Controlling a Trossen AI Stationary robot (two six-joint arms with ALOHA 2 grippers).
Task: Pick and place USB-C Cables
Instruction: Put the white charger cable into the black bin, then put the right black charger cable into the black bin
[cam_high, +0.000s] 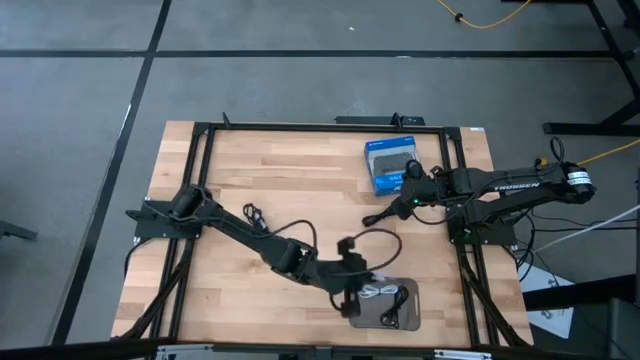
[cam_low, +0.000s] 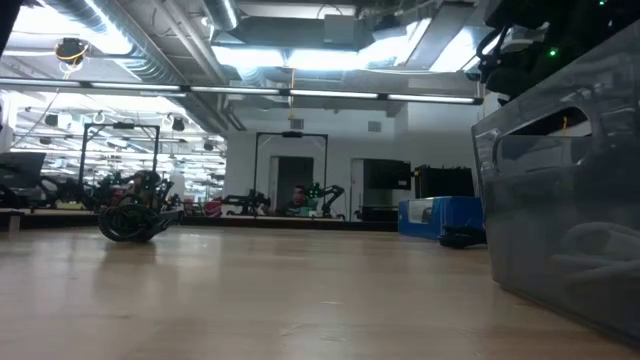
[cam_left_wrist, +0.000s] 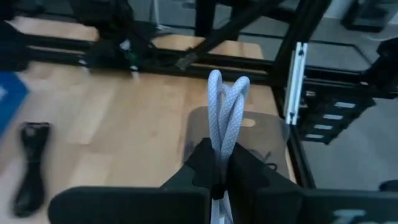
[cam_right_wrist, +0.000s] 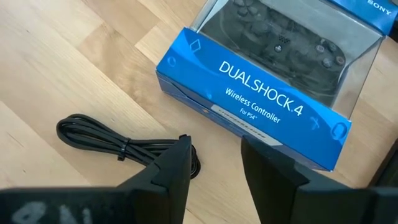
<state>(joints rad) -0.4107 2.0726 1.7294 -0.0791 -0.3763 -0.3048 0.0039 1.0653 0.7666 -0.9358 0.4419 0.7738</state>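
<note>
left gripper (cam_left_wrist: 219, 180) is pinching a white cable (cam_left_wrist: 225, 112) above the clear bin (cam_high: 385, 305); right gripper (cam_right_wrist: 214, 163), fingers apart, hovers over a black cable (cam_right_wrist: 118, 144) beside the blue box (cam_right_wrist: 261, 99).

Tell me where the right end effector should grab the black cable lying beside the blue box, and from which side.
Grip the black cable at its tied middle, where the strands are bundled tight. It lies flat on the table, so come straight down from above, fingers straddling the bundle's narrow width. The right end effector is open and close by, next to the blue box.
</note>
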